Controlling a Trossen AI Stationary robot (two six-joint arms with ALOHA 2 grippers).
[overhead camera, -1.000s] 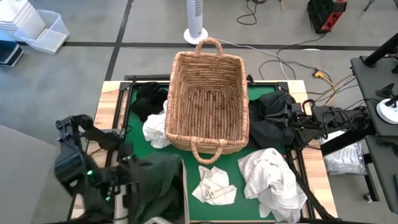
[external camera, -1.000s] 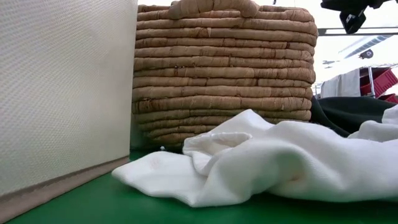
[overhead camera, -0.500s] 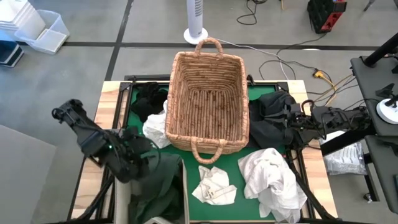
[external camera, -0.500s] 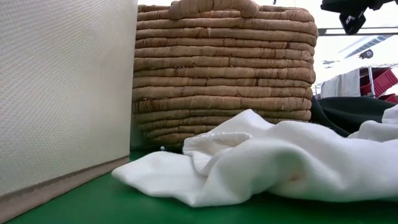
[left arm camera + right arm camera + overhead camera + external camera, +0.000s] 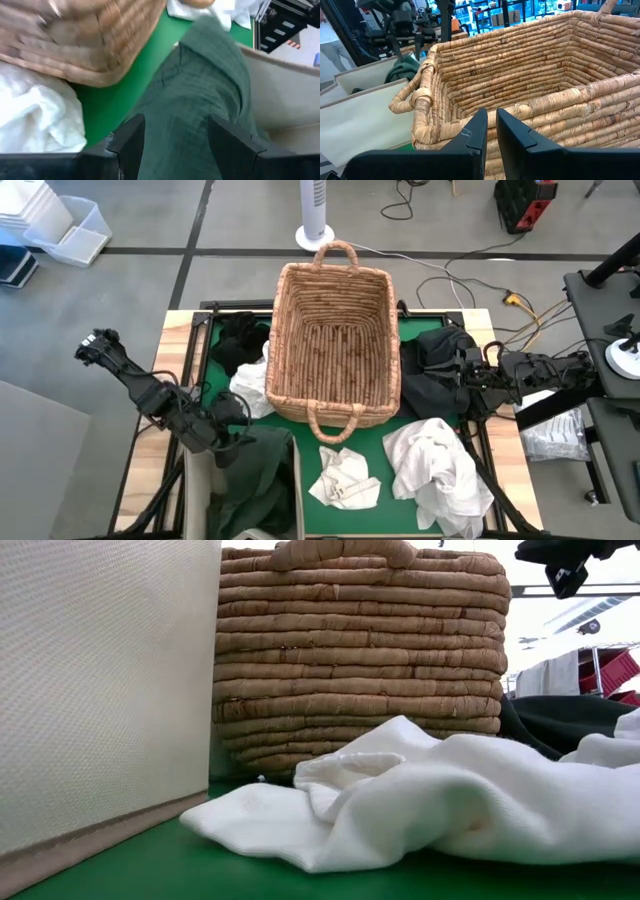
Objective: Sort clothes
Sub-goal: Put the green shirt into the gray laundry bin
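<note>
Left gripper (image 5: 228,442) parted above the dark green garment (image 5: 255,485) in the beige fabric bin (image 5: 196,500)

Its fingers (image 5: 131,142) stand apart with the green cloth showing between them, and I cannot tell if they touch it. The right gripper (image 5: 462,372) waits clenched and empty beside the wicker basket (image 5: 335,340), over a black garment (image 5: 432,370). A small white cloth (image 5: 343,477) and a larger white one (image 5: 440,470) lie on the green table (image 5: 378,442) in front of the basket; another white piece (image 5: 250,388) and a black one (image 5: 238,340) sit at its left.
</note>
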